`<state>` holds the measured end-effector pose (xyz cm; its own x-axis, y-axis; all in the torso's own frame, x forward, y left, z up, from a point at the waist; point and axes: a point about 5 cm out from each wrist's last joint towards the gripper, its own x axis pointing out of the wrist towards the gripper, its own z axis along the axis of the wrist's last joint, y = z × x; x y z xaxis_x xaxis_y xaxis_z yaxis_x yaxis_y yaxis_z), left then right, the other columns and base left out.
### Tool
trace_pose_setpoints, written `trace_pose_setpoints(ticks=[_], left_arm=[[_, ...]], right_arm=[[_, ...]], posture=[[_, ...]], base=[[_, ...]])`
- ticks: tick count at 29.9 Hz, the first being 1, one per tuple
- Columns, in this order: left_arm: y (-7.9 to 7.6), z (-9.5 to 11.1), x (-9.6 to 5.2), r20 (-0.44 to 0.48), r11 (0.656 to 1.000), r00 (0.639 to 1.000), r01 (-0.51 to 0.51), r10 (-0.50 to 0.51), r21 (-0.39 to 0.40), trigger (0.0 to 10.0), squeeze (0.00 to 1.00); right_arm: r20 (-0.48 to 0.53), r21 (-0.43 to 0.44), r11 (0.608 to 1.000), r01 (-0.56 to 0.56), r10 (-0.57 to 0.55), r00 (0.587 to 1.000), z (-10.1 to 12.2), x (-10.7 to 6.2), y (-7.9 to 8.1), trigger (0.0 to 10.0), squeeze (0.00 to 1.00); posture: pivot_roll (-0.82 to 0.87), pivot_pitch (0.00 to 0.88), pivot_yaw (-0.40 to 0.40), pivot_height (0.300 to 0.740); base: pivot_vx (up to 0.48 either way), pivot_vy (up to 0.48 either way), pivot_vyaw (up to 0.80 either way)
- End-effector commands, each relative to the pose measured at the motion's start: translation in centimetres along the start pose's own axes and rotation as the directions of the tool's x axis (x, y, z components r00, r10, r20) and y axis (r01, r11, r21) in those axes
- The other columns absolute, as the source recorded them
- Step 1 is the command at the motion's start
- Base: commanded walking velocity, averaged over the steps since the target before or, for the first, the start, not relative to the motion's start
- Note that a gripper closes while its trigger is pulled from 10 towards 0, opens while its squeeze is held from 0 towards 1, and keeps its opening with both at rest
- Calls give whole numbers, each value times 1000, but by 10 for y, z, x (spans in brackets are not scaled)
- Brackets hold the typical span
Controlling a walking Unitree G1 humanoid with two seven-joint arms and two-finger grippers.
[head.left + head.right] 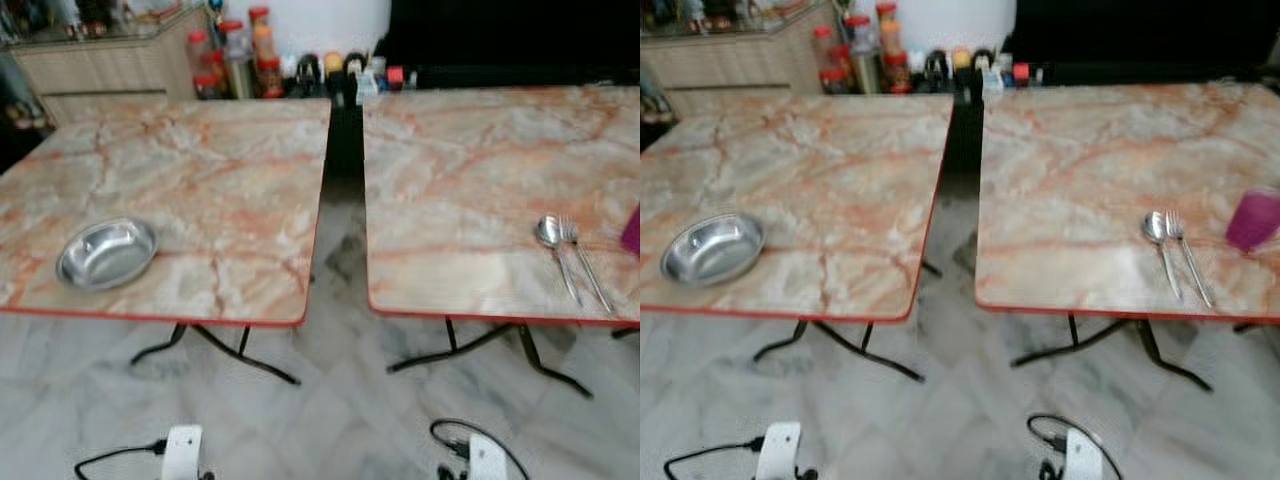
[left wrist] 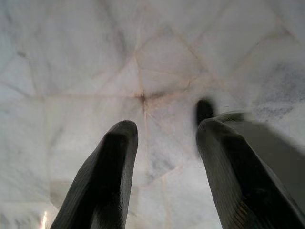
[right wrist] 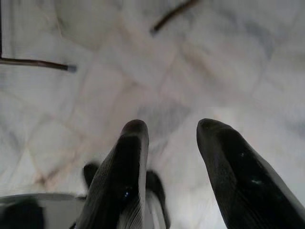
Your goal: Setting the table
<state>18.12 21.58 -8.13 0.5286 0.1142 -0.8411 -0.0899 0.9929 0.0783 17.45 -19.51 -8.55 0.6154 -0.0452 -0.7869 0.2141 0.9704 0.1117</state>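
Two marble-patterned tables stand side by side with a gap between them. A steel bowl (image 1: pixel 107 251) rests near the front left of the left table (image 1: pixel 220 170). On the right table (image 1: pixel 470 170), a spoon (image 1: pixel 553 247) and a fork (image 1: pixel 582 256) lie together near the front edge, and a magenta cup (image 1: pixel 1252 219) stands just right of them. My left gripper (image 2: pixel 164 138) hangs open over the floor tiles. My right gripper (image 3: pixel 171 136) also hangs open above the floor, with nothing between its fingers.
Bottles and jars (image 1: pixel 250 60) crowd a raised surface at the far end of the gap, beside a wooden counter (image 1: pixel 100 60). Black folding table legs (image 1: pixel 215 350) spread across the marble floor. My wrists' cables (image 1: pixel 110 458) show at the bottom edge.
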Motion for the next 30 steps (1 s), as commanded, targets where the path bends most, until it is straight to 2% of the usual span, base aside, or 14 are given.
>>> trace_pose_setpoints(ticks=[1, 12, 16, 25, 30], left_arm=[[8, -10, -2, -31, 1000, 999, -11, 12, 23, 10000, 0], [-1, -2, 0, -14, 1000, 1000, 4, -4, 11, 10000, 0], [-3, 0, 0, -14, 1000, 1000, 7, -7, 11, 10000, 0], [-5, 0, 1, -16, 1000, 1000, 11, -10, 18, 10000, 0], [-4, -3, 0, -22, 1000, 1000, 11, -10, 21, 10000, 0]], right_arm=[[-23, 19, 1000, -14, 15, 1000, -8, -1, 8, 10000, 0], [-10, 25, 1000, -5, 6, 1000, -2, 1, 6, 10000, 0], [-20, 32, 999, -1, 1, 1000, -2, 1, 5, 10000, 0], [-13, 27, 1000, 0, 1, 1000, -1, 1, 5, 10000, 0], [-15, 29, 1000, -4, 4, 1000, -1, 1, 5, 10000, 0]], posture=[[-64, 125, 17, 740], [-62, 141, 14, 740], [-61, 147, 10, 740], [-66, 162, 8, 740], [-65, 165, 8, 740]], base=[[0, -442, 0], [0, -467, 0], [0, 0, -566], [0, 0, 0], [0, -472, 0]])
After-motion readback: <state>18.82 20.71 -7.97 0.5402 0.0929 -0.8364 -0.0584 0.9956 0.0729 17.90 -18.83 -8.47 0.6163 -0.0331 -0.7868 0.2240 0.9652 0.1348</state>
